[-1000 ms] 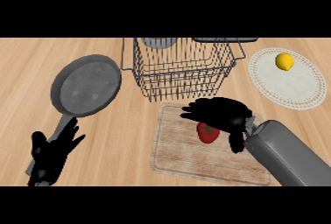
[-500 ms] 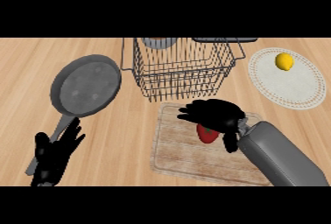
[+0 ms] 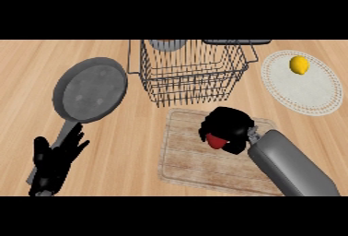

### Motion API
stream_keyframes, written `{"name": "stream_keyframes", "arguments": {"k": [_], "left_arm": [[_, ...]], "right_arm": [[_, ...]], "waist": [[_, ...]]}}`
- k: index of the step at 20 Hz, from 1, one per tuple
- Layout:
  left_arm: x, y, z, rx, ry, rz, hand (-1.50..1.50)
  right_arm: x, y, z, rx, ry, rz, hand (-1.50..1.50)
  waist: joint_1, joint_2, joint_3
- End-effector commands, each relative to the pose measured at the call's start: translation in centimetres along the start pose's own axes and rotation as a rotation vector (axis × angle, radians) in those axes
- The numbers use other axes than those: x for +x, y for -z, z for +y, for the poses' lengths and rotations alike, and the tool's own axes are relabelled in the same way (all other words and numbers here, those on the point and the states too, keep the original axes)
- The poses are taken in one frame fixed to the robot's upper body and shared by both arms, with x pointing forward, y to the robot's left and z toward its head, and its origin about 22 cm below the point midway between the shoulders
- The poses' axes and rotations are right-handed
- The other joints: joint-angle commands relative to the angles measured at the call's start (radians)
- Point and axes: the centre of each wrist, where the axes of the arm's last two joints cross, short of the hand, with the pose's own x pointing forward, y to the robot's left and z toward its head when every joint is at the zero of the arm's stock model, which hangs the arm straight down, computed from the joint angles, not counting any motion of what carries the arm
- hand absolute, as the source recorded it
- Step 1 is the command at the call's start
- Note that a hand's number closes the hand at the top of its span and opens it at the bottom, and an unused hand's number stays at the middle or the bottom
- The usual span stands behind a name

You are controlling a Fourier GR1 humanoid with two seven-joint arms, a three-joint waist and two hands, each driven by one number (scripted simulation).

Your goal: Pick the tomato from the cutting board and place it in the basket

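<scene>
The red tomato (image 3: pixel 217 141) sits on the wooden cutting board (image 3: pixel 194 161), mostly covered by my right hand (image 3: pixel 228 125), whose fingers curl round it from above. Only the tomato's lower left part shows. The wire basket (image 3: pixel 193 69) stands just beyond the board's far edge. My left hand (image 3: pixel 54 161) rests open near the lower left edge, fingers up, over the pan's handle.
A grey frying pan (image 3: pixel 90 88) lies left of the basket. A white plate (image 3: pixel 303 87) with a yellow lemon (image 3: pixel 299 64) is at the right. A grey round object (image 3: pixel 168 44) and a dark tray edge (image 3: pixel 234 42) sit behind the basket.
My right hand's fingers have curled in and closed round the tomato, hiding more of it. The left hand has stayed in place.
</scene>
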Motion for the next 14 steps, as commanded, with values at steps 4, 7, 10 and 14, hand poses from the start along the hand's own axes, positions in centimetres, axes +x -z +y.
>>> {"name": "stream_keyframes", "arguments": {"k": [4, 7, 10, 14], "left_arm": [[-5.1, -1.0, -0.6, 0.003, -0.004, 0.113, 0.0], [-1.6, 2.1, -0.4, 0.007, 0.003, 0.097, 0.0], [-3.0, -0.4, -0.8, -0.001, 0.007, 0.118, 0.0], [-2.2, -0.2, -0.1, 0.005, 0.008, 0.084, 0.0]], "right_arm": [[1.0, 1.3, 1.2, -0.035, -0.103, -0.041, 1.5], [0.8, 1.4, 0.7, -0.058, -0.088, -0.045, 1.5], [6.9, 6.2, -0.6, -0.085, 0.008, 0.141, 1.5], [7.8, 6.8, 0.9, -0.105, 0.146, 0.434, 1.5]], "waist": [[0.0, 0.009, -0.013], [-0.009, 0.009, -0.013], [-0.007, 0.002, -0.014], [-0.003, 0.003, -0.015]]}}
